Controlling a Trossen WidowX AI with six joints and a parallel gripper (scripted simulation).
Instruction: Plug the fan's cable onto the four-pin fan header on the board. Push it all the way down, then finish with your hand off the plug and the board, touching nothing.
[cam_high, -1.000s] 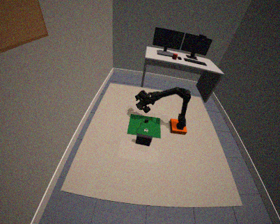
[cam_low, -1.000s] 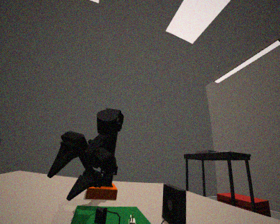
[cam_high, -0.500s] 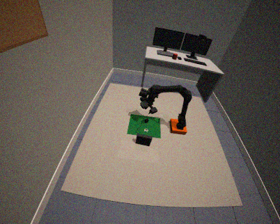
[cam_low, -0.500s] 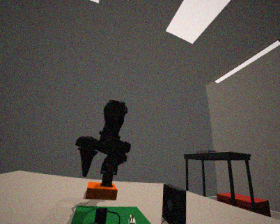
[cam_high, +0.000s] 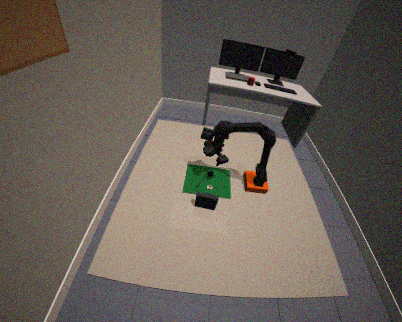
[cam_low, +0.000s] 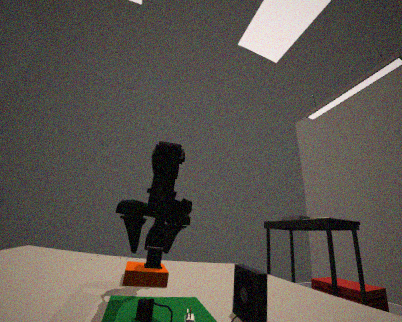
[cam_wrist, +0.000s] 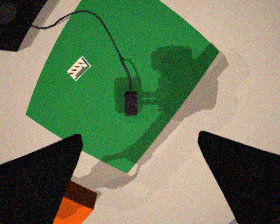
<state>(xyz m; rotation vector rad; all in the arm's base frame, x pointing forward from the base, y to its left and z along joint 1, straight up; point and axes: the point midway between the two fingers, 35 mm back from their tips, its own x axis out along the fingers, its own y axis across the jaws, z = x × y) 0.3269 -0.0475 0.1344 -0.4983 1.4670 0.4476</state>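
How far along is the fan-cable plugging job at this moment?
Early. Done: nothing on the board itself; the plug lies loose on the green board, apart from the white four-pin header. In hand: nothing. The hand is open and empty, hovering above the board with the plug in its view. Left: grasp the plug, seat it fully on the header, then release and withdraw.

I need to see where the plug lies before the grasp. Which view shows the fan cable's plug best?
The wrist view: the plug lies on the green board, seen from above, apart from the header. The top view shows only a small dark speck; the exterior view shows it low, side-on.
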